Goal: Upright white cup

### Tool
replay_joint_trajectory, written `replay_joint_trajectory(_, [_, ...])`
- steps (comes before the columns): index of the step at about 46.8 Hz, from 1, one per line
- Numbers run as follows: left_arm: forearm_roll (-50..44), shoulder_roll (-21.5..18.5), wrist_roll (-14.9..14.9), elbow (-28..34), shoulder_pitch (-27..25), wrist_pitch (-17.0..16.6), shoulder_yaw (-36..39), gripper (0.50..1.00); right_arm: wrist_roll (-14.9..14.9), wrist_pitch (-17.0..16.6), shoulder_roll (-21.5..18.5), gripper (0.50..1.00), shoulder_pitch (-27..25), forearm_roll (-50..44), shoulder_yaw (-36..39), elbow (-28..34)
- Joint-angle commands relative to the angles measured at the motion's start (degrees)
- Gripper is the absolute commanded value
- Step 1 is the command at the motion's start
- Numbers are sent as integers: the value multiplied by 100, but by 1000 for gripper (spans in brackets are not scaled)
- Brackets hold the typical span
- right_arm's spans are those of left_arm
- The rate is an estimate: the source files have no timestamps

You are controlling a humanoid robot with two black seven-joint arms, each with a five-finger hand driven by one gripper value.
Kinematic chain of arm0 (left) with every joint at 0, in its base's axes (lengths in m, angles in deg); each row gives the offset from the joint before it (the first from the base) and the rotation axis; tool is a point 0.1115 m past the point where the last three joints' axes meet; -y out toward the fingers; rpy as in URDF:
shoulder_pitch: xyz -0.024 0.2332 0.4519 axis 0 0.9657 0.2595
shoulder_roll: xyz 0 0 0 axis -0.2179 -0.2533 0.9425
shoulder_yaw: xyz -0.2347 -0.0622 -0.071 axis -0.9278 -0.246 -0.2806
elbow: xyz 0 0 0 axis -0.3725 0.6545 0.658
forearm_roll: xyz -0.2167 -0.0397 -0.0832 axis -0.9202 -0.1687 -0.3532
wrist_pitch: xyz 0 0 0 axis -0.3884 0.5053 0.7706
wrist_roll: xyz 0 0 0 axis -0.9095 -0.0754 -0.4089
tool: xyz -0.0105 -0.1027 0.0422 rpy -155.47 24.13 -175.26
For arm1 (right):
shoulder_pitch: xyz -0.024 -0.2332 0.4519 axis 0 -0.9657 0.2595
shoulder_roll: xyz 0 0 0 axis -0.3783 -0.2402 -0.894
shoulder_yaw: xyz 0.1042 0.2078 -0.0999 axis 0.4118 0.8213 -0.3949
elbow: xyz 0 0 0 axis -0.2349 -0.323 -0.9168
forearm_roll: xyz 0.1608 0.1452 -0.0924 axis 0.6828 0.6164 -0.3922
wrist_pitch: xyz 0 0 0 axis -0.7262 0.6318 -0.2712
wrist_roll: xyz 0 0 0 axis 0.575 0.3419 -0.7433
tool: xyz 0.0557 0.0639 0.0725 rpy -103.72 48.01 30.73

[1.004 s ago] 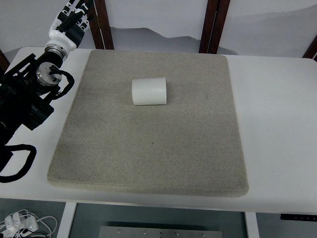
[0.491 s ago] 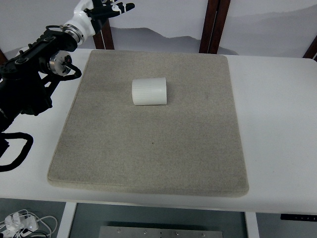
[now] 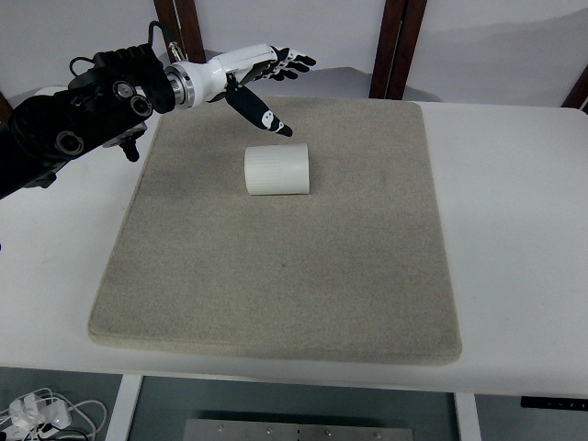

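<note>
A white ribbed cup [image 3: 277,169] lies on its side on the grey mat [image 3: 285,266], in the mat's far half, its axis running left to right. My left hand [image 3: 266,78] reaches in from the upper left, above and behind the cup. Its fingers [image 3: 287,61] are spread and hold nothing. The thumb [image 3: 259,112] points down toward the cup's top right but stays apart from it. The right arm is out of view.
The mat covers the middle of the white table [image 3: 514,230]. Dark wooden posts [image 3: 395,46] stand behind the table's far edge. My black left forearm [image 3: 64,129] lies over the table's far left corner.
My left arm has swung in from the far left edge toward the right. The hand now hovers above the cup's far left side. The cup has not moved.
</note>
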Motion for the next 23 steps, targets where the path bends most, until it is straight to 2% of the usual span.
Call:
replay_joint_trajectory(1, [291, -22, 278, 186, -130, 19, 164, 994, 0, 0, 0, 952, -1, 0, 0, 0])
replay_joint_trajectory(11, [415, -5, 1148, 353, -350, 545, 340, 994, 0, 0, 0, 952, -1, 0, 0, 0])
replay_joint_trajectory(18, [415, 74, 1534, 353, -604, 871, 454, 994, 0, 0, 0, 952, -1, 0, 0, 0])
replay_joint_trajectory(23, [415, 189, 1684, 344, -789, 1021, 709, 994, 0, 0, 0, 952, -1, 0, 0, 0])
